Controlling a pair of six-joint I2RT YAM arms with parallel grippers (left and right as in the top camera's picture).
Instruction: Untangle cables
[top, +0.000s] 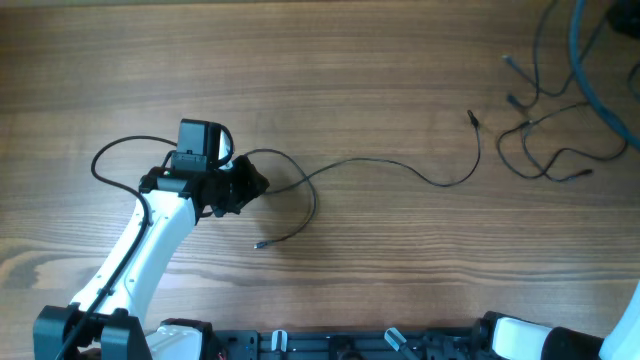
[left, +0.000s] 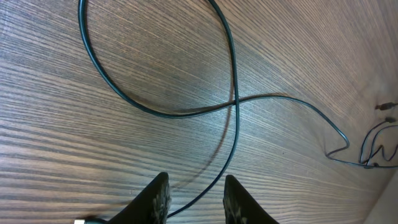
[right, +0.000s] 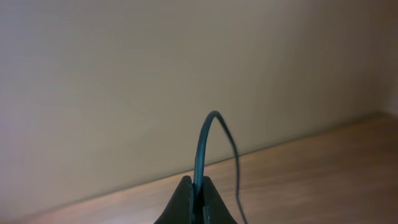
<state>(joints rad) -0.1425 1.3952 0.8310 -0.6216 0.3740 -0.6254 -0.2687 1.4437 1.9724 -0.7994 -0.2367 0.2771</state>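
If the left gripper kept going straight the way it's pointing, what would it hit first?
Most likely the cable: it runs below the open jaws of the left gripper and crosses itself just ahead. Depth is unclear, so the table beneath might come first.

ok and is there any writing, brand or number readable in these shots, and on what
None can be read. The wooden table, the thin dark cables and the black camera housing on the left wrist show no lettering in any view.
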